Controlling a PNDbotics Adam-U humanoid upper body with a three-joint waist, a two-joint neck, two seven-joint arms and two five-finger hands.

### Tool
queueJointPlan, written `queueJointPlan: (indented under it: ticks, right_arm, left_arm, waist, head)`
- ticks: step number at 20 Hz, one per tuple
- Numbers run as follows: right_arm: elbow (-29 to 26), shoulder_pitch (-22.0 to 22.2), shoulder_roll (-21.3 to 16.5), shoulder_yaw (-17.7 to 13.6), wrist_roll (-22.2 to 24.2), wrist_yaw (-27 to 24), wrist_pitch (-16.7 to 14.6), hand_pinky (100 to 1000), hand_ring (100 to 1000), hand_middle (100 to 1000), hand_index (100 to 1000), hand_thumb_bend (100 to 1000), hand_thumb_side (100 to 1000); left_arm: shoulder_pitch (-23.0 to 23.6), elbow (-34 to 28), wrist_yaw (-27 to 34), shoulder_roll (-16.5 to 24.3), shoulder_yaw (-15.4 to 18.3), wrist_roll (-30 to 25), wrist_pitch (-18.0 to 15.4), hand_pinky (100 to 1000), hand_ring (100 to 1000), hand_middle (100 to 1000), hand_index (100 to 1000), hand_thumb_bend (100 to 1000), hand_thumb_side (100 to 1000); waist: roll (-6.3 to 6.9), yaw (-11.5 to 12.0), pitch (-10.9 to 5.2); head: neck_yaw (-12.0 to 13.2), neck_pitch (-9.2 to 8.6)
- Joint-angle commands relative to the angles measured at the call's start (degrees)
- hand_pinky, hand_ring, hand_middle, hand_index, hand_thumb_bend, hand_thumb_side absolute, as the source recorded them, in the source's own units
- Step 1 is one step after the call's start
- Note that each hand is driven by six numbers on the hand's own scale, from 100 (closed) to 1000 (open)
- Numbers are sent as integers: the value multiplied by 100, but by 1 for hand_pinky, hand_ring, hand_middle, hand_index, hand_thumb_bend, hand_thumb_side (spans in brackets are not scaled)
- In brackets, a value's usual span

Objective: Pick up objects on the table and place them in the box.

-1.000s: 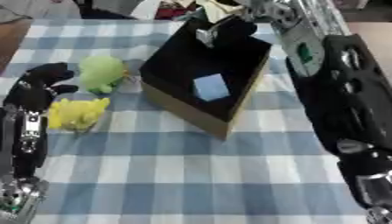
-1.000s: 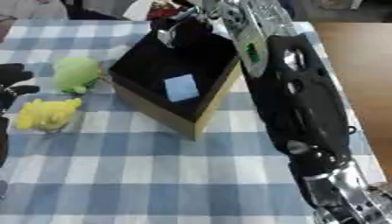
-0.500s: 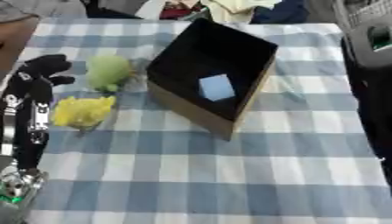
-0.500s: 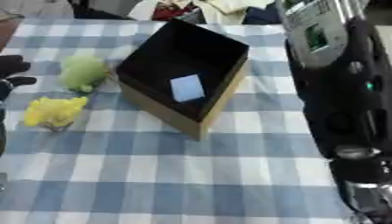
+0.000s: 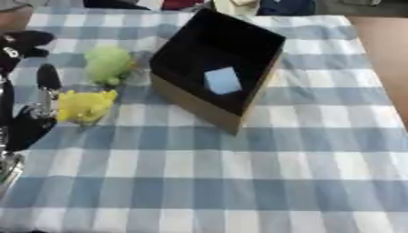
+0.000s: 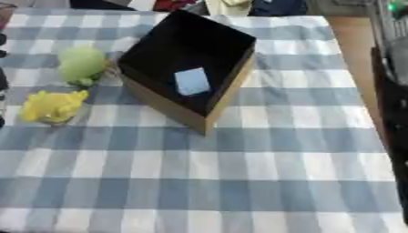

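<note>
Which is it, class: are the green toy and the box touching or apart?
Apart. The right eye view shows a strip of checked cloth between the green toy and the box.

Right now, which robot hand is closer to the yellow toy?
Left. The left hand is at the table's left edge, just up and left of the yellow toy. The right hand isn't visible; only its arm shows, far across the table.
</note>
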Motion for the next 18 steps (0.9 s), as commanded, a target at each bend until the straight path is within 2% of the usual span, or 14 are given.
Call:
queueJointPlan:
  ticks: [1, 6, 9, 10, 11, 12, 14, 18]
  right_arm:
    - [-285, 66, -261, -167, -206, -562, -151, 940, 912, 802, 846, 100, 619]
    - [-490, 423, -387, -352, -472, -1081, -302, 946, 910, 795, 840, 100, 629]
    - [-564, 557, -421, -421, -560, -1211, -317, 949, 910, 793, 840, 100, 634]
    - [-576, 597, -429, -443, -580, -1238, -306, 950, 910, 793, 839, 100, 635]
    - [-588, 628, -435, -462, -594, -1255, -292, 950, 910, 793, 839, 100, 643]
    - [-601, 656, -441, -478, -606, -1267, -278, 951, 910, 792, 838, 100, 635]
    - [-627, 693, -444, -499, -624, -1281, -253, 951, 909, 792, 838, 100, 636]
    - [-664, 724, -439, -509, -633, -1281, -204, 953, 910, 792, 837, 100, 637]
  left_arm:
    - [-9, -89, -232, 411, 83, 68, 62, 698, 762, 696, 813, 100, 737]
    - [35, -89, -518, 822, 135, 21, 221, 701, 759, 684, 818, 100, 733]
    - [79, -89, -716, 1040, 140, -237, 347, 710, 767, 691, 835, 100, 743]
    - [94, -89, -811, 1119, 145, -389, 401, 716, 773, 701, 844, 100, 748]
    - [97, -89, -900, 1180, 154, -542, 455, 719, 776, 700, 848, 100, 685]
    - [104, -89, -997, 1265, 162, -722, 522, 728, 785, 716, 862, 100, 754]
    - [105, -89, -1166, 1434, 172, -1076, 635, 743, 794, 724, 874, 100, 725]
    - [68, -89, -1355, 1764, 141, -1917, 838, 762, 809, 741, 888, 100, 779]
  waist:
    - [4, -19, -141]
    - [-12, -66, -185]
    - [-18, -80, -199]
    - [-17, -80, -202]
    - [-16, -77, -205]
    - [-12, -71, -208]
    - [-3, -57, -213]
    - [7, -30, -220]
  head:
    - [-7, 61]
    - [-56, 64]
    - [-34, 49]
    - [-20, 45]
    - [-8, 46]
    - [6, 50]
    - [23, 56]
    - [32, 69]
